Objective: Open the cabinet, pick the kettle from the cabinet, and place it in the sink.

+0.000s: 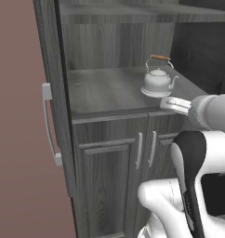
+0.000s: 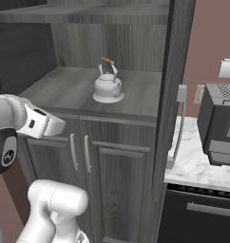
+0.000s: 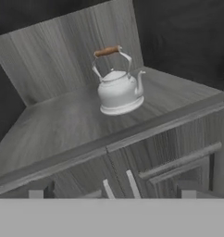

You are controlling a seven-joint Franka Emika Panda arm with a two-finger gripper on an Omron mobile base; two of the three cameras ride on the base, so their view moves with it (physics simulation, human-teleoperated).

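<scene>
The cabinet [image 1: 109,88] stands open, its left door [image 1: 51,83] and right door [image 2: 176,71] swung out towards me. On the inner shelf sits the kettle [image 1: 157,80], upright, white-silver with a brown-barred handle; it also shows as the kettle [image 2: 108,85] and the kettle [image 3: 118,90]. My gripper [image 1: 166,103] hovers open in front of the shelf edge, just short of the kettle and slightly to its right. The gripper [image 3: 112,194] points at the kettle with nothing between its fingers. The sink is out of view.
Below the shelf are shorter doors with small handles [image 1: 146,148]. The open doors' long bar handles [image 1: 49,125] [image 2: 178,128] stick out on both sides. Right of the cabinet, a marble counter [image 2: 195,163] carries a dark appliance [image 2: 221,126].
</scene>
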